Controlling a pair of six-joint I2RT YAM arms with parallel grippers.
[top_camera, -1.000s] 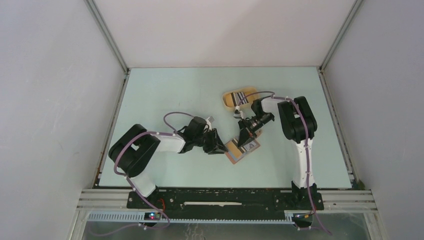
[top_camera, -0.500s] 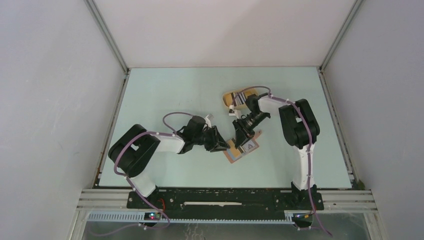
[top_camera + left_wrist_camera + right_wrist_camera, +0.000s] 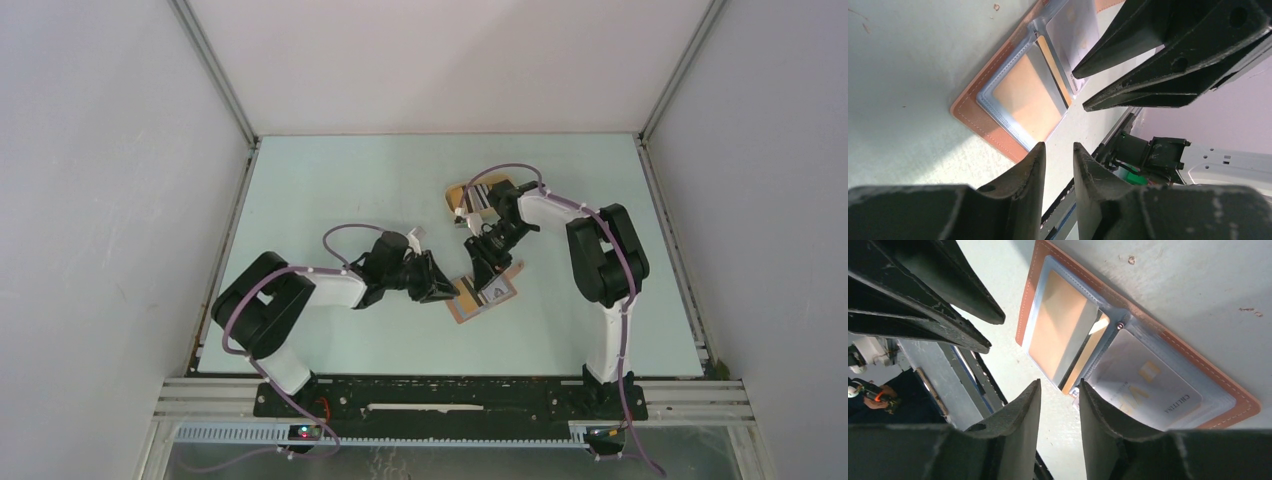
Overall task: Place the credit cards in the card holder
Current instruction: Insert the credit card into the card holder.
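The card holder [image 3: 483,298] lies open on the bench [image 3: 350,180], with a card [image 3: 1087,352] askew at its fold. The left gripper [image 3: 1058,148] and right gripper [image 3: 1060,386] hover beside it, both apart and empty. It is probably best to pin the leather, then nudge the card squarely home.

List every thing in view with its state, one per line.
card holder: open, lying flat.
white card: in a clear pocket.
gold-edged card: tucked in beside the fold.
yellow tray: holds a striped card.
left pincer: open, empty.
right pincer: open, empty.
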